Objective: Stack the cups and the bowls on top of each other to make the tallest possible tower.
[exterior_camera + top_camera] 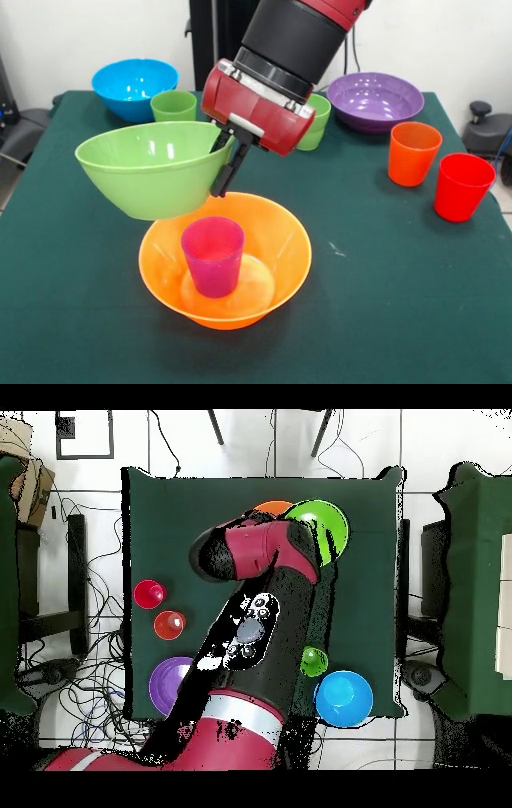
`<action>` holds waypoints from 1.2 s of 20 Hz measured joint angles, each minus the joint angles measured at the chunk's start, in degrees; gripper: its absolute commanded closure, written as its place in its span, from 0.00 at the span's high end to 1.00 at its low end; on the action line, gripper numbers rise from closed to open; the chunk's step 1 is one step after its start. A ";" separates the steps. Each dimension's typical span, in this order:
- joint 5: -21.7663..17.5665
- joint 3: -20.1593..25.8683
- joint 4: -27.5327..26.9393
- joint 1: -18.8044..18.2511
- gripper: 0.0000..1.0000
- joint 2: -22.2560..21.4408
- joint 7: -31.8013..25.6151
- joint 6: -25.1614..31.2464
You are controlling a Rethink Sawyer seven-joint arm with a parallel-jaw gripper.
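Observation:
My gripper [226,164] is shut on the right rim of the lime green bowl [152,166] and holds it tilted in the air, just above the left rim of the big orange bowl [225,258]. A purple cup [213,254] stands upright inside the orange bowl. In the overhead view the green bowl [322,528] shows beside the arm, with a sliver of the orange bowl [271,508] behind it. One green cup [174,106] stands at the back left; another green cup [314,122] is half hidden behind my wrist.
A blue bowl [134,86] stands at the back left and a wide purple bowl [375,100] at the back right. An orange cup [414,152] and a red cup [462,186] stand at the right, near the table's edge.

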 measured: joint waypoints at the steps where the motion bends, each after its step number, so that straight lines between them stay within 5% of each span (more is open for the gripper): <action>1: 0.26 -0.17 -0.04 0.07 0.00 0.18 0.00 -0.01; 24: 4.89 -3.41 -0.05 0.93 0.00 1.14 0.00 0.01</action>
